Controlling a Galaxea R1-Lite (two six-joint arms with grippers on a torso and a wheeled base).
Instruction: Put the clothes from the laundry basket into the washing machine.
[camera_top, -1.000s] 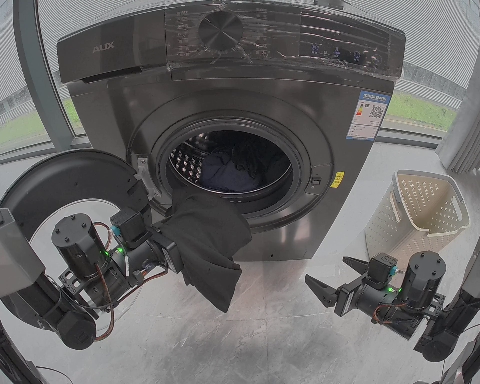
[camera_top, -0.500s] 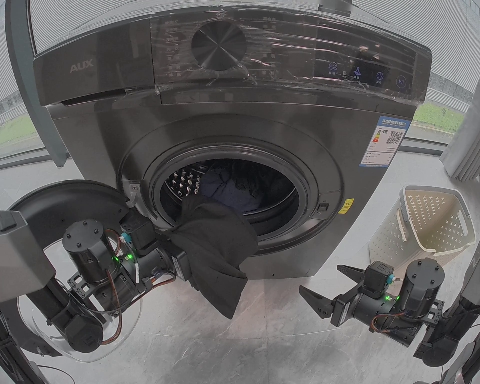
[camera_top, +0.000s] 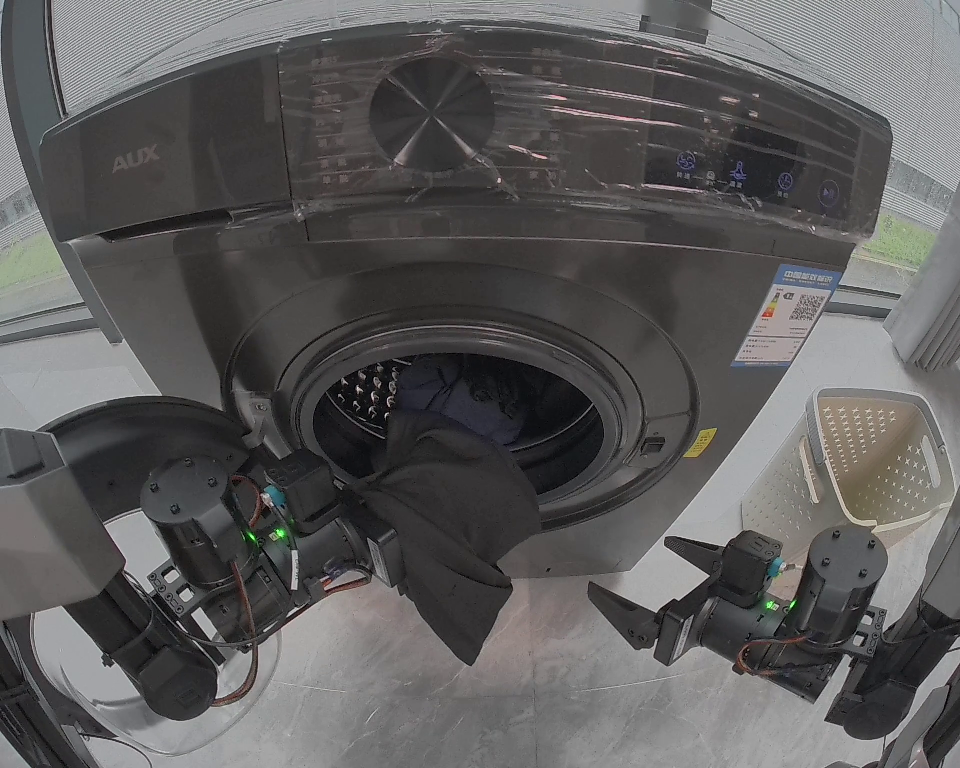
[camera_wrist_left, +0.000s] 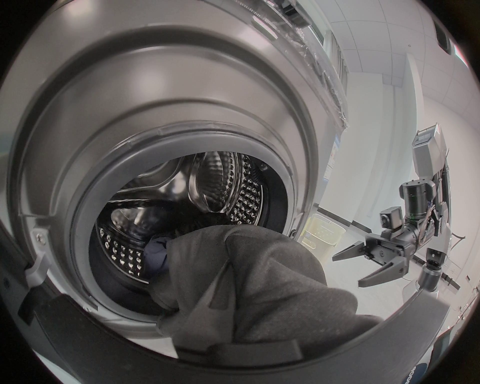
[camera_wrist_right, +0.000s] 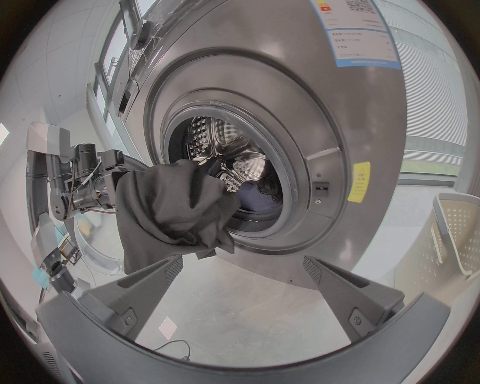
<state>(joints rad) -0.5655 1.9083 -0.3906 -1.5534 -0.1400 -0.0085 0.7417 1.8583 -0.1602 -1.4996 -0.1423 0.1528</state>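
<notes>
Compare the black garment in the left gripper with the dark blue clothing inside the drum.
The black garment hangs from the left gripper, while the dark blue clothing lies loose, gripped by nothing. The black garment dangles mostly outside the washing machine, in front of its opening; the dark blue clothing sits fully inside the drum. Both are dark, crumpled fabric.

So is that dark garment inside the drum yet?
Only partly: the dark garment has its top edge at the door opening, while most of it hangs outside, down the machine's front.
</notes>
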